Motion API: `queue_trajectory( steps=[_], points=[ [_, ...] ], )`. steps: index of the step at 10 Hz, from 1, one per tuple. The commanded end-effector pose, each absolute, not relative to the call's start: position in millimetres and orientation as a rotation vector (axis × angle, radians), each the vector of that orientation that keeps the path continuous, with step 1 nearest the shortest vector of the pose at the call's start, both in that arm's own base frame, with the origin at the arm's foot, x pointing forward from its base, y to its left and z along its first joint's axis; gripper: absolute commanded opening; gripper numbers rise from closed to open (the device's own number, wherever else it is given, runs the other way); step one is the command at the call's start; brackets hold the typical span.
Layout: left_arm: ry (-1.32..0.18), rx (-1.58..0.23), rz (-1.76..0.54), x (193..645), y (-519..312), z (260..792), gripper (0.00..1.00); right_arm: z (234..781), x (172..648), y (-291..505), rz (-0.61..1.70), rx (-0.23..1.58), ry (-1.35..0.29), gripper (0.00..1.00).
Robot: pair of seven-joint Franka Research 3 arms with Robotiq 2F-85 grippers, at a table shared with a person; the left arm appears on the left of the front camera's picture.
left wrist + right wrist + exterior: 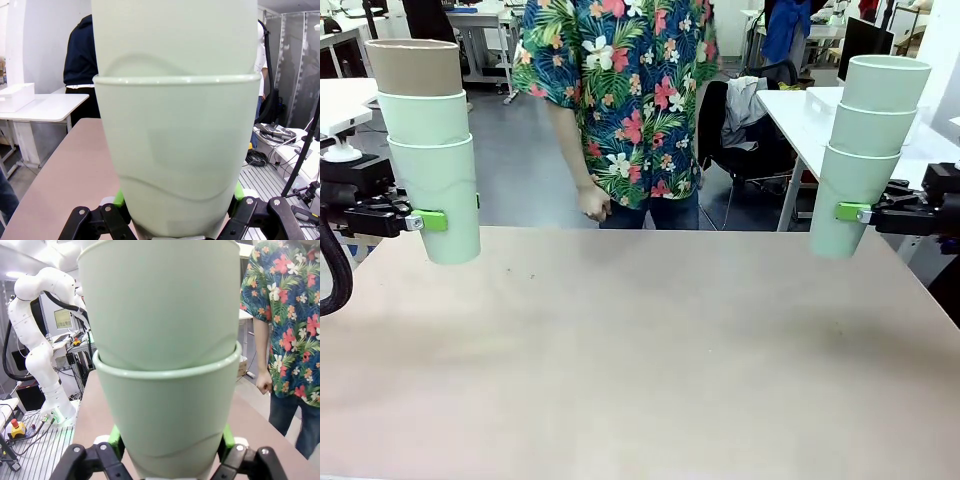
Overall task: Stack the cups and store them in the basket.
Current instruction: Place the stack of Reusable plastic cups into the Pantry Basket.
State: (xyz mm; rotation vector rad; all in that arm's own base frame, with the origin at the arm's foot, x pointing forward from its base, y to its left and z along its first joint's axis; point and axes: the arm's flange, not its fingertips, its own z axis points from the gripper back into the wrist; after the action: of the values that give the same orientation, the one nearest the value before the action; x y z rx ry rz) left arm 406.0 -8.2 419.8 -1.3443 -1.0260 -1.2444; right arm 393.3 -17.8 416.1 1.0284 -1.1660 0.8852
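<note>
Left tool pinches the left stack, two mint cups under a brown cup, at upper left. Right tool pinches the right stack, three mint cups, at upper right. Both hang upright, perhaps slightly tilted, well apart above the tabletop.

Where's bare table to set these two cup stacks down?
The table is bare between the left stack and the right stack, and all along the near edge. It is crowded only near the far corners, where the stacks are held, and by the person's hand at the far edge.
</note>
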Motion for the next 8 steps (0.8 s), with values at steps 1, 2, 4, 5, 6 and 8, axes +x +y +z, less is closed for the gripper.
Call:
queue_trajectory(
  steps=[1, 2, 4, 5, 6, 8],
  points=[
    [-1.034, -1.347, -1.250, 405.0, -8.4, 424.2, 0.84, 420.5, 395.7, -18.5, 0.898, 1.021, -1.172, 0.87],
    [-1.034, -1.347, -1.250, 405.0, -8.4, 424.2, 0.84, 420.5, 395.7, -18.5, 0.898, 1.021, -1.172, 0.87],
    [-1.034, -1.347, -1.250, 405.0, -8.4, 424.2, 0.84, 420.5, 395.7, -18.5, 0.898, 1.021, -1.172, 0.87],
    [-1.034, -1.347, -1.250, 405.0, -8.4, 424.2, 0.84, 420.5, 395.7, -18.5, 0.898, 1.021, -1.172, 0.87],
    [-1.034, -1.347, -1.250, 405.0, -8.4, 424.2, 0.84, 420.5, 395.7, -18.5, 0.898, 1.021, -1.172, 0.87],
    [-1.034, -1.347, -1.250, 405.0, -8.4, 424.2, 0.84, 420.5, 395.7, -18.5, 0.898, 1.021, -1.172, 0.87]
  ],
)
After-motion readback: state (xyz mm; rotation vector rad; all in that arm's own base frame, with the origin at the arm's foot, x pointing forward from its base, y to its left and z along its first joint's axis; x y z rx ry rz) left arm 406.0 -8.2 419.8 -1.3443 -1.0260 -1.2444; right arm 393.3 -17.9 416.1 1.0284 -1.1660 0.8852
